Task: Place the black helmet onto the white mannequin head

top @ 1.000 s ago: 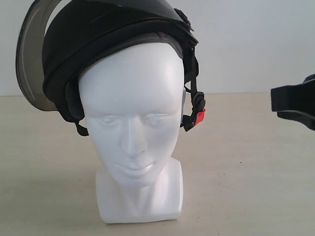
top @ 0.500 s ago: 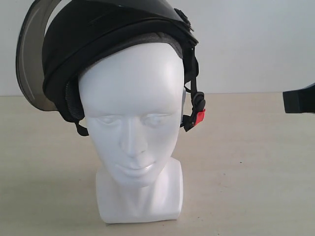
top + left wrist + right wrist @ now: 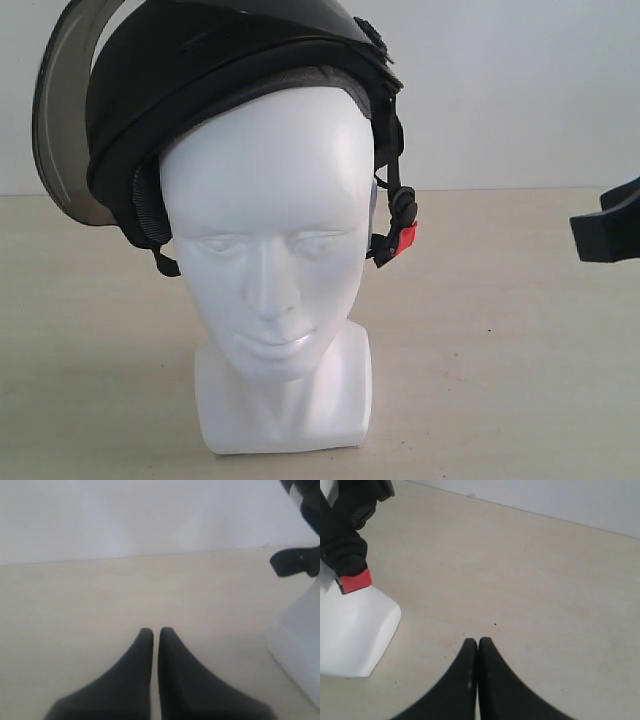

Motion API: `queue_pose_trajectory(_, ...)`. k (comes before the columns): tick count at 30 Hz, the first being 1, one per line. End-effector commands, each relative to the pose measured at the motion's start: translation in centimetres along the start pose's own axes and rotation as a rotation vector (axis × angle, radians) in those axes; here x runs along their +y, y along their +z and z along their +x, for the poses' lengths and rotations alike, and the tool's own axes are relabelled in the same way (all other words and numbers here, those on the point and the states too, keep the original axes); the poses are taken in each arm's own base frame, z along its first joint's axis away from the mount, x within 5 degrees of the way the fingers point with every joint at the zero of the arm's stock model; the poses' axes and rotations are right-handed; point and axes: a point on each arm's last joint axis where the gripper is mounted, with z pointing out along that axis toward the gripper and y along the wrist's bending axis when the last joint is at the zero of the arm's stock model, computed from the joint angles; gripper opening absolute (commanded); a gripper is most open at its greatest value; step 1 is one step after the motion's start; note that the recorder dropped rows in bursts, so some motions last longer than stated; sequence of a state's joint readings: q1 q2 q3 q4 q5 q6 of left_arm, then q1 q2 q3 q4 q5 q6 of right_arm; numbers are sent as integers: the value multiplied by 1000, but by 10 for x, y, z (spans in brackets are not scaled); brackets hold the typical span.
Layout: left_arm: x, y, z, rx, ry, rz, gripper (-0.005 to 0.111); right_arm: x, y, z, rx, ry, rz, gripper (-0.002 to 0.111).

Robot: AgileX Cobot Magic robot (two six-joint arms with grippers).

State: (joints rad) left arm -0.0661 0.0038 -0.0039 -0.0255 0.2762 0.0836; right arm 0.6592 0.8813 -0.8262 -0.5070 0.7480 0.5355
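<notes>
The black helmet sits on top of the white mannequin head, tilted, with its smoke-tinted visor raised at the left. A chin strap with a red buckle hangs beside the head's right cheek; the buckle also shows in the right wrist view against the head's base. My right gripper is shut and empty over bare table, well away from the head; part of it shows at the exterior view's right edge. My left gripper is shut and empty beside the head's base.
The head stands on a pale beige table before a white wall. A black strap end hangs above the base in the left wrist view.
My right gripper has closed and drawn back toward the right edge of the exterior view. The helmet and head have not moved.
</notes>
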Motion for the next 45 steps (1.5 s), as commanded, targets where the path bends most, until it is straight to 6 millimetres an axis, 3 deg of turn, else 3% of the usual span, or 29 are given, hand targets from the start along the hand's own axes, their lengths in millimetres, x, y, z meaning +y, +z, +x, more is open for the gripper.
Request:
queue_pose_trajectory(1,0,-2,-19,-221,-242,22,4,0,0,0,-6,-11,-4,0)
queue_pose_trajectory(9,12,-21,-56,-691,-328,-25,4,1,0,0,-6,-5,-10,0)
queue_pose_trajectory(11,13,-24,-60,-757,-434,12,4,2,0,0,0,7,-20,0)
queue_pose_trajectory(15,12,-20,-61,-579,-747,95,4,3,-1,-2,-21,18,-36,0)
queue_pose_trajectory(18,7,-16,-75,-405,-744,108,4,2,-9,-17,-80,56,-48,0)
queue_pose_trajectory(23,8,-11,-138,-377,-776,128,4,-7,-43,-64,-167,68,-10,0)
queue_pose_trajectory(30,5,29,-227,-47,-517,102,4,-16,-75,-124,-170,-48,68,0)
queue_pose_trajectory(34,14,33,-274,-11,-400,32,4,-14,-56,-139,6,-215,162,0)
queue_pose_trajectory(37,21,29,-296,-20,-365,-35,4,-15,-37,-147,45,-261,211,0)
queue_pose_trajectory(42,27,20,-311,-19,-326,-96,4,-40,-5,-145,156,-156,266,0)
queue_pose_trajectory(45,32,20,-311,-8,-268,-151,4,-55,1,-141,185,-53,228,0)
